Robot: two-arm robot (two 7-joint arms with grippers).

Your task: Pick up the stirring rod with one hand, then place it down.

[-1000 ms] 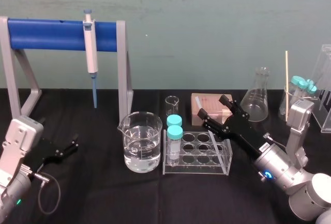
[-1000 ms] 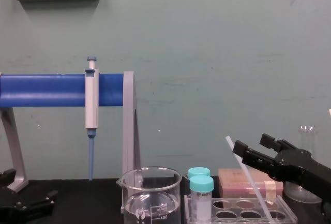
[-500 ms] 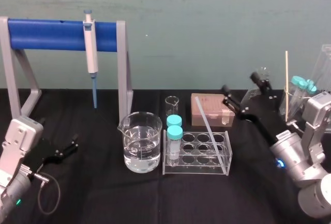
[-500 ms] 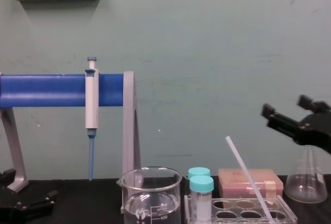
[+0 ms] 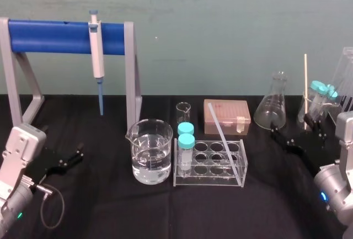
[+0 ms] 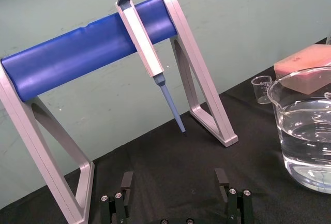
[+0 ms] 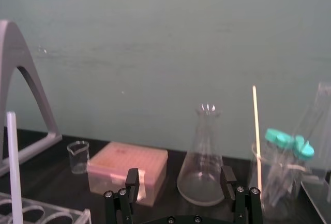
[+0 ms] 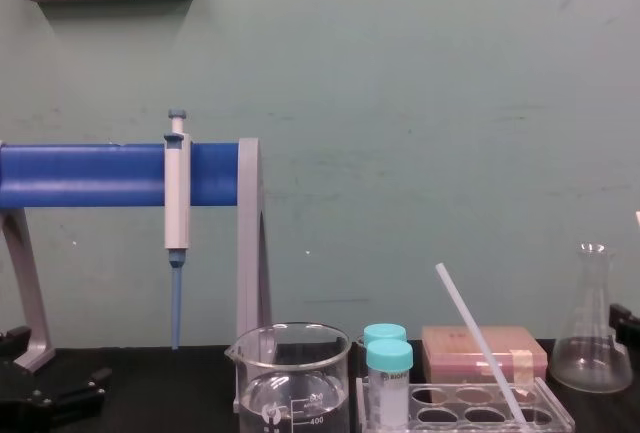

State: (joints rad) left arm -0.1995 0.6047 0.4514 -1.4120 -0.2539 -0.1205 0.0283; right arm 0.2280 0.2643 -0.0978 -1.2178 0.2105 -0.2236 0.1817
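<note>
The stirring rod is a thin translucent white stick leaning in the clear tube rack, its top tilted back and to the left. The chest view shows the stirring rod slanting up out of the rack. My right gripper hovers to the right of the rack, in front of the conical flask, apart from the rod. In the right wrist view the right gripper is open and holds nothing, with the rod off to one side. My left gripper rests open at the table's left.
A beaker of water and two teal-capped tubes stand left of the rod. Behind are a small beaker and a pink box. A pipette hangs on the blue stand. Glassware with a wooden stick crowds the far right.
My right gripper has pulled back from the rod, first up and right, then down to the right of the rack. The rod stays leaning in the rack. The left arm is still.
</note>
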